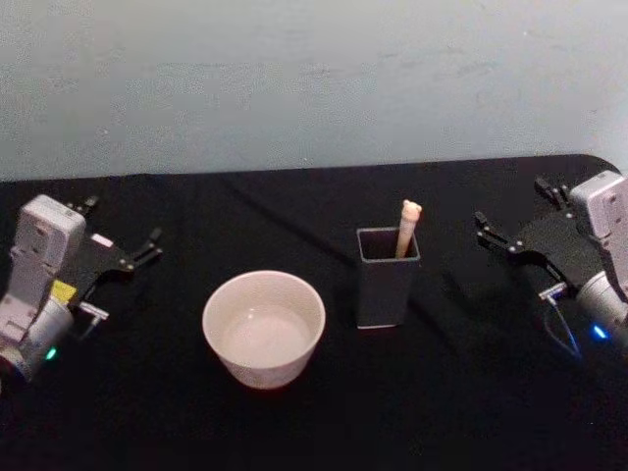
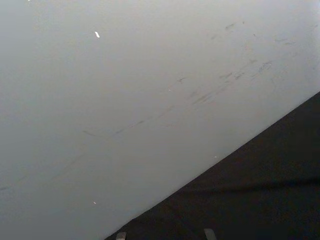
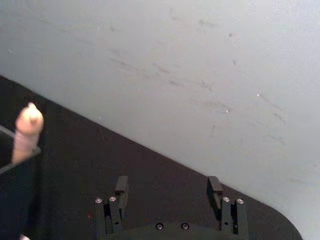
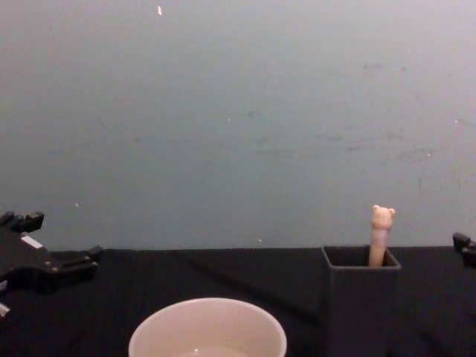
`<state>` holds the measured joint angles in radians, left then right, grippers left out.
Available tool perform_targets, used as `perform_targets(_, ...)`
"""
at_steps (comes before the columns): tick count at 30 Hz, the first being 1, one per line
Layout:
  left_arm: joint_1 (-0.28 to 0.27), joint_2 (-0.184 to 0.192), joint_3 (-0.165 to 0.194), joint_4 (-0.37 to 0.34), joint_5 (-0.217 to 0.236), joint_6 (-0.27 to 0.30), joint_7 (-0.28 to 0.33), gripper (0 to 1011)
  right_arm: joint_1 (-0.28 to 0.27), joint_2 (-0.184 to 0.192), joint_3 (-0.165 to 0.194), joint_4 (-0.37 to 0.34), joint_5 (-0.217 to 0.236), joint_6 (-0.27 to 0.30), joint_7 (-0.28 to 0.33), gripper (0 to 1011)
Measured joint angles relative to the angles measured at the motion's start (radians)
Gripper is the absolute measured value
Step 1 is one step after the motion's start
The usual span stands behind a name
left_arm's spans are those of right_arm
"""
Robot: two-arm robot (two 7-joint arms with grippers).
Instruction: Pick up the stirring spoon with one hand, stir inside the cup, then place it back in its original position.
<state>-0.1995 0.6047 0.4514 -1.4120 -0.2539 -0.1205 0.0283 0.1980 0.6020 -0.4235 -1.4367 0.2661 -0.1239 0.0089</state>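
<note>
Spoon with smooth beige handle and tiny bear head stands in the tall square dark grey holder, right of centre. The wide round cream-white cup sits at lower centre on the black counter. The black left gripper at the left edge and the right gripper at the right edge both have their jaws apart.

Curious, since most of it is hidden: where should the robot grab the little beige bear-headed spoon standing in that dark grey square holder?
Probably the beige handle of the bear-headed spoon, just below the head, coming from the right side: only that part clears the dark grey square holder. The open right gripper is nearer than the left gripper.
</note>
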Motion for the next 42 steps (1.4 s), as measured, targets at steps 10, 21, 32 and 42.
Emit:
perform_targets(10, 0.0, 0.0, 0.0, 0.0, 0.0, 0.0, 0.0, 1001, -0.068, 0.042, 0.062, -0.115, 0.117, 0.02, 0.124, 1003)
perform_targets(21, 0.0, 0.0, 0.0, 0.0, 0.0, 0.0, 0.0, 1001, -0.169, 0.083, 0.121, -0.248, 0.251, 0.052, 0.267, 1003)
perform_targets(32, 0.0, 0.0, 0.0, 0.0, 0.0, 0.0, 0.0, 1001, -0.133, 0.038, 0.1, -0.231, 0.256, 0.099, 0.334, 1003)
perform_targets(42, 0.0, 0.0, 0.0, 0.0, 0.0, 0.0, 0.0, 1001, -0.07, -0.01, 0.078, -0.181, 0.255, 0.161, 0.384, 1003)
